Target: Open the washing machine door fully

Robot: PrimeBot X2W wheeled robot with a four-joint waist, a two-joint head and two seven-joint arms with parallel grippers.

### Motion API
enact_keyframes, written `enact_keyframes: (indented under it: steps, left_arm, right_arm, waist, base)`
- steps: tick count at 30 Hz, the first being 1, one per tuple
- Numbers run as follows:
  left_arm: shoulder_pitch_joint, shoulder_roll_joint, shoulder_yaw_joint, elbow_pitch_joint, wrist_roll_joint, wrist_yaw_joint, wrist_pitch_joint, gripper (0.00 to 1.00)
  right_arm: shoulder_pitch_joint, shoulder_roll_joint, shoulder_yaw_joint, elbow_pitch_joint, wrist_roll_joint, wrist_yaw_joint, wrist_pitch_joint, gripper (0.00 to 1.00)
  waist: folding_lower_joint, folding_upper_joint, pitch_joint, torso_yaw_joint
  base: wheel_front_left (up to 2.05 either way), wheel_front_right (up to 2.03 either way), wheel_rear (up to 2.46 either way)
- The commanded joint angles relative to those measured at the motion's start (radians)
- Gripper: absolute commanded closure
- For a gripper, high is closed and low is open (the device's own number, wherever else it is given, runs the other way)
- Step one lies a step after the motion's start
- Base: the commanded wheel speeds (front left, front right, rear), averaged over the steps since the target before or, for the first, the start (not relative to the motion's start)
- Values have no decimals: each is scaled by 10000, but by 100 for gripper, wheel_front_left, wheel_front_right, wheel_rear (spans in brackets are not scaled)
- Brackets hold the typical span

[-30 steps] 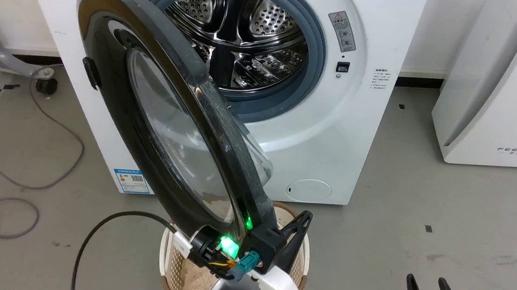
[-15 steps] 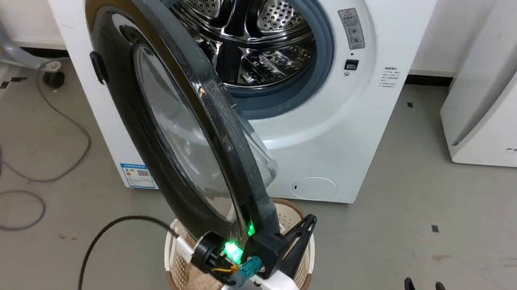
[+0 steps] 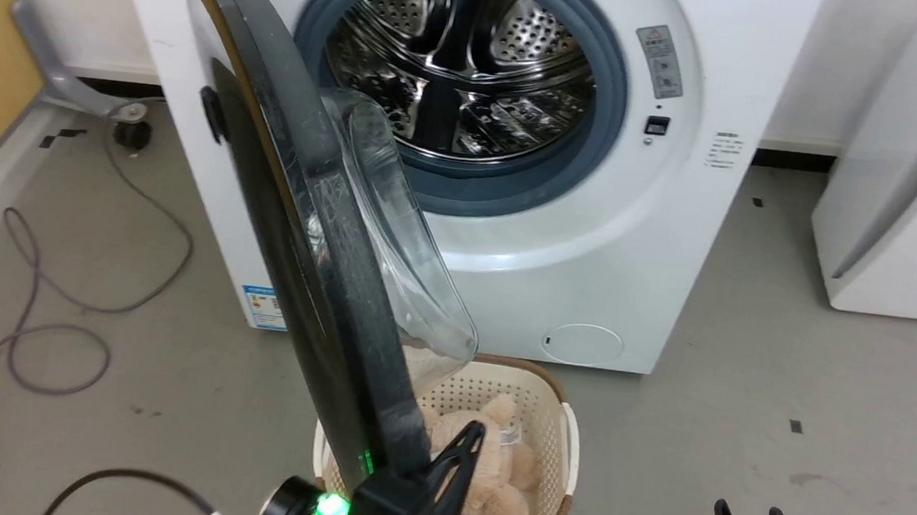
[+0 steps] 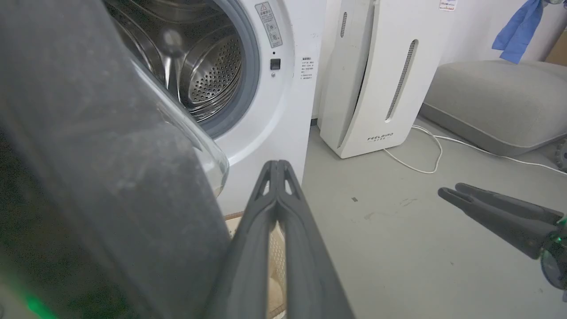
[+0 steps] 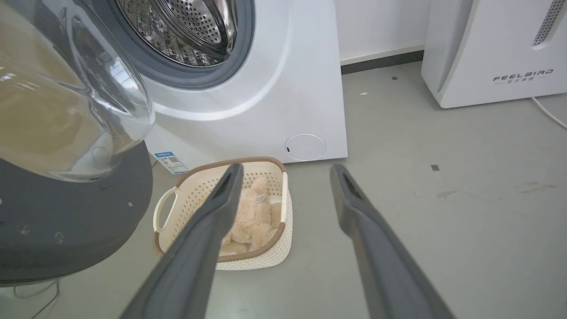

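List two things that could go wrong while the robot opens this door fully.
The shut left tool seems only to lean on the grey inner face of the large round glossy black door; it may slip off.
The cream perforated plastic basket sits near the door's bottom edge; the tool might knock it.

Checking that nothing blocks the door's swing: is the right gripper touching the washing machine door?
Apart. In the head view the right gripper sits at lower right, with bare grey floor between it and the washing machine door.
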Motion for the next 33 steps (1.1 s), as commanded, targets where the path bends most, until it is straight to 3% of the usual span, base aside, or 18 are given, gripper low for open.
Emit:
enact_keyframes:
  steps: [1,17,25,33]
  left_arm:
    - [154,152,114,-123,61,110,58,100]
    - [1311,900,352,-2029,165,950,558,100]
    - [1371,1155,890,-2223,198,1326,251,100]
    - [1181,1593,1953,-1666,-382,1306,-219,100]
  right_arm:
    - [-123,43,5,38,73,6,-35,0]
    - [-4,43,-136,155,107,6,-42,0]
    - [-80,43,-151,230,109,6,-43,0]
    - [-205,43,-98,256,84,6,-27,0]
  waist:
    - [0,0,-16,104]
    - [0,0,-114,2219]
    - [0,0,-63,3252]
    - [0,0,19,3581]
  base:
    - [0,0,0]
    - [0,0,0]
    - [0,0,0]
    - [0,0,0]
